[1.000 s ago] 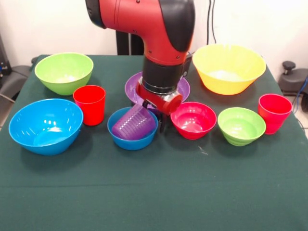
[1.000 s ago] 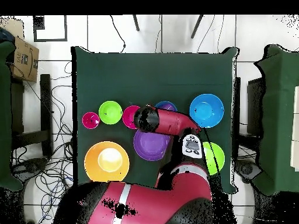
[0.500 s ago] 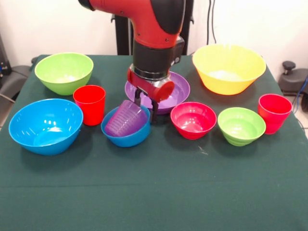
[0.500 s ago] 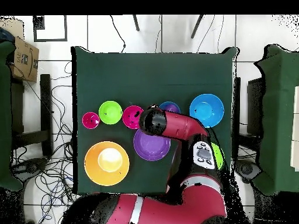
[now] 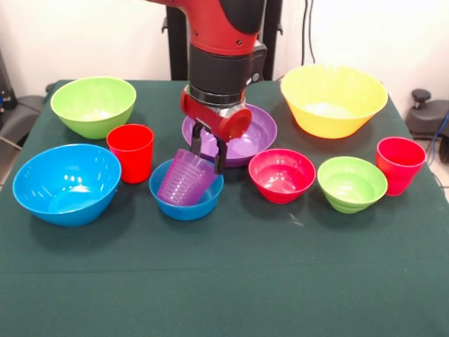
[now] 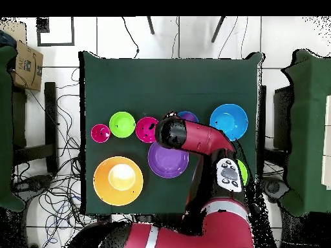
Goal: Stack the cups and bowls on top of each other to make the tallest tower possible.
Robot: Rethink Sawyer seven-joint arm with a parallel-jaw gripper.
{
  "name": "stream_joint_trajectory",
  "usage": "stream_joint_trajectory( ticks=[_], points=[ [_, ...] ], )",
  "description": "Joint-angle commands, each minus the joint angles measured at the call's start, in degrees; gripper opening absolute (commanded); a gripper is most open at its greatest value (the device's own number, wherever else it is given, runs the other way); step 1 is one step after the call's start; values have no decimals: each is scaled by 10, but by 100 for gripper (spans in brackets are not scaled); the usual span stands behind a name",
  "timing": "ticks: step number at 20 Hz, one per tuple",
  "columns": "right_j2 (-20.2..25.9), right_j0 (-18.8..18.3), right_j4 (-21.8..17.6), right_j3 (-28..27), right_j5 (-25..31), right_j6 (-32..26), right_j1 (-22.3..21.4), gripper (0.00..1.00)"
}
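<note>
My gripper (image 5: 208,153) is over the small blue bowl (image 5: 186,204), open at the rim of the translucent purple cup (image 5: 184,181). The cup leans in that bowl with its mouth up and to the right. A red cup (image 5: 130,152) stands left of the bowl, and another red cup (image 5: 400,165) is at the far right. The purple bowl (image 5: 257,135) lies just behind the gripper. The small red-pink bowl (image 5: 282,175) and the small lime bowl (image 5: 351,184) sit to the right. In the overhead view the arm (image 6: 194,137) hides the gripper.
The large blue bowl (image 5: 66,184) and the large lime bowl (image 5: 93,105) are on the left, and the big yellow bowl (image 5: 333,100) is at the back right. All stand on the green cloth table (image 5: 231,281). In the overhead view a cardboard box (image 6: 22,64) sits off the table.
The gripper has risen and moved slightly left, still at the small blue bowl. The purple cup has tipped from lying flat to more upright, and the small blue bowl has shifted slightly left.
</note>
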Motion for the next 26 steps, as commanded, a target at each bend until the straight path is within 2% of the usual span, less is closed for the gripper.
stream_joint_trajectory(
  ticks=[1, 6, 13, 17, 20, 26],
  points=[
    [47, 18, 23, 17, -16, 71, 15, 100],
    [42, 24, 31, 13, -25, 76, 23, 100],
    [27, 38, 48, 19, -13, 89, 10, 100],
    [8, 49, 52, 15, 0, 89, 2, 100],
    [-29, 67, 40, -10, 37, 72, -3, 100],
    [-39, 70, 41, -19, 29, 64, 6, 100]
  ],
)
